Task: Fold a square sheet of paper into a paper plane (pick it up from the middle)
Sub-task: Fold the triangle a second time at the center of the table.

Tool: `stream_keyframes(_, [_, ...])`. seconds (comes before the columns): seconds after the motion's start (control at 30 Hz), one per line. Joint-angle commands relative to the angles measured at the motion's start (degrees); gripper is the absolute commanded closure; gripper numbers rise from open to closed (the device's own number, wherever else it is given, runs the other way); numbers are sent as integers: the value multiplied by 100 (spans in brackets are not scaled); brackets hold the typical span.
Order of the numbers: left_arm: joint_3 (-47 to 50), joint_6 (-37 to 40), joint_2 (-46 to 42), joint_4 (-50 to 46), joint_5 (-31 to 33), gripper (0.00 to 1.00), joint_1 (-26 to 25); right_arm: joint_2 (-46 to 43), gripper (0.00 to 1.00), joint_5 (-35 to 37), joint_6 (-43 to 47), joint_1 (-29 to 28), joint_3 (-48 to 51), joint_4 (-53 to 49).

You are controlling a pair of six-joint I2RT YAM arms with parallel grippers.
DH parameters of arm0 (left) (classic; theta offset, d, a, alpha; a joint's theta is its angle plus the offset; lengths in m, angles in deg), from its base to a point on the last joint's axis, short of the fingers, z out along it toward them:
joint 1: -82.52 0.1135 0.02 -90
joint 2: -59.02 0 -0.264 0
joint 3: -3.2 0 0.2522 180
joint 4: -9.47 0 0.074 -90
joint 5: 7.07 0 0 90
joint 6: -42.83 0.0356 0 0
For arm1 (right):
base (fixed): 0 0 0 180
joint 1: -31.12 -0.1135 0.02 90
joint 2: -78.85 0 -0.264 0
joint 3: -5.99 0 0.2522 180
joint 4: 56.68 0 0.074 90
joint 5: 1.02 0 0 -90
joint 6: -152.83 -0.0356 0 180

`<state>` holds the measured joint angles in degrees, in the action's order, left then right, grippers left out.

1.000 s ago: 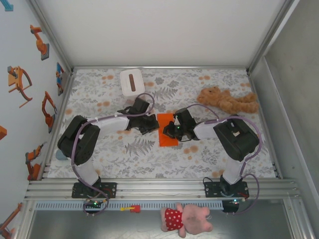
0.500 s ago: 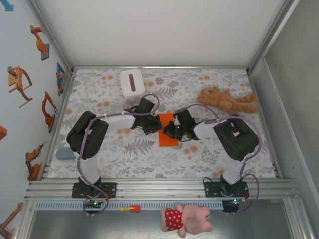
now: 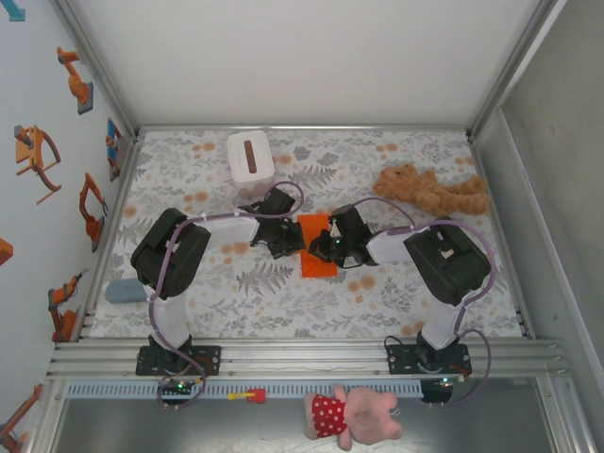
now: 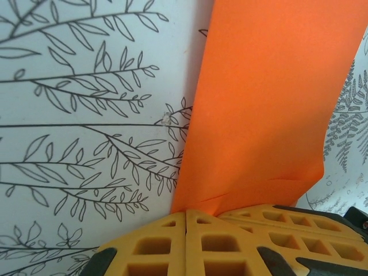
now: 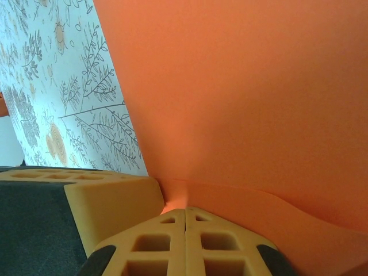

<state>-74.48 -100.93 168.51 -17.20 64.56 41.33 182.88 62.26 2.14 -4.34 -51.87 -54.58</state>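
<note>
Square sheet of paper (image 3: 318, 253): on the tabletop (image 3: 396, 293), between the arms.
Left end effector (image 4: 186, 221): pinching its edge.
Right end effector (image 5: 185, 215): pinching the same edge, right beside the left one.
Handling: probably light and floppy; grip edges gently.

No text, label, brand or number is legible to me in any view. Sheet of paper (image 3: 318, 249): plain orange, unmarked on the faces I see from both wrist cameras. Left wall: stickers (image 3: 74, 80) of orange robot arms, pictures without lettering, and a blue arrow sticker (image 3: 11, 9) at the top corner. Tissue box (image 3: 249, 156): white, no print I can read. Bench (image 3: 283, 304): cloth with a leaf and flower pattern.
</note>
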Motion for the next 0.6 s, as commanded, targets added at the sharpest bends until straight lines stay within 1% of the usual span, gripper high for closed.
stream_keyframes(0.0, [-133,189,93,-522,343,100,-16,3,100,202,-46,-31,158,-470])
stream_keyframes(0.13, [-166,270,180,-627,361,100,-16,-318,100,88,77,-8,70,-386])
stream_keyframes(0.27, [-173,343,241,-665,352,100,-17,-578,100,123,339,71,-26,-532])
stream_keyframes(0.57, [-233,441,319,-695,292,100,-20,-329,100,92,668,294,-160,-698])
